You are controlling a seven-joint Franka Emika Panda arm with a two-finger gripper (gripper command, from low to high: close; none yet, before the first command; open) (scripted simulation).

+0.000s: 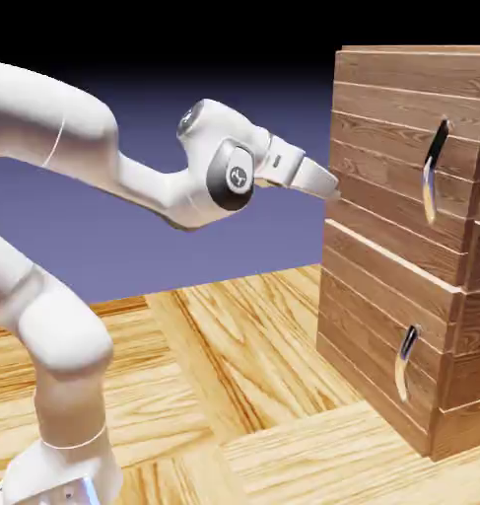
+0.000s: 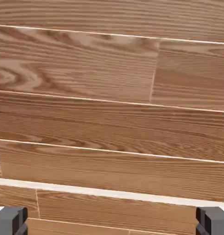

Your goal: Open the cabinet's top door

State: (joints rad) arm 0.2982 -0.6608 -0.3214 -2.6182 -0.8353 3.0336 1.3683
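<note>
The cabinet (image 1: 401,266) stands on the wooden worktop (image 1: 234,365) at the exterior view's right, a tall box of horizontal brown planks; the top door (image 1: 386,168) occupies its upper part and appears shut, flush with the carcass; its curved black-and-silver handle (image 1: 434,170) sits toward the panel's far side; a shorter lower panel (image 1: 381,325) below carries its own handle (image 1: 407,363), which must not be mistaken for the target.

Handling, as judged: the door looks rigid and fairly heavy, solid boards with no give; flat plank faces offer no purchase; the only sound hold is the curved handle, a slim metal bar likely smooth and prone to slip if gripped near its tapered ends; a hold across its mid-span seems safest; whether it swings or slides cannot be told from here, so the pull should follow whatever path it allows.

The end effector (image 1: 322,181) is held level near the cabinet's near edge at top-door height, short of the handle, nothing between its fingers; the hand view shows both fingertips (image 2: 10,220) standing wide apart at the lower corners, with only planks ahead.

Surroundings: worktop otherwise bare in view; no loose object lies between arm and cabinet; no cabinet corner is an obstruction, since the handle lies farther along the front face the hand points at; contact between hand and face cannot be ruled out.
</note>
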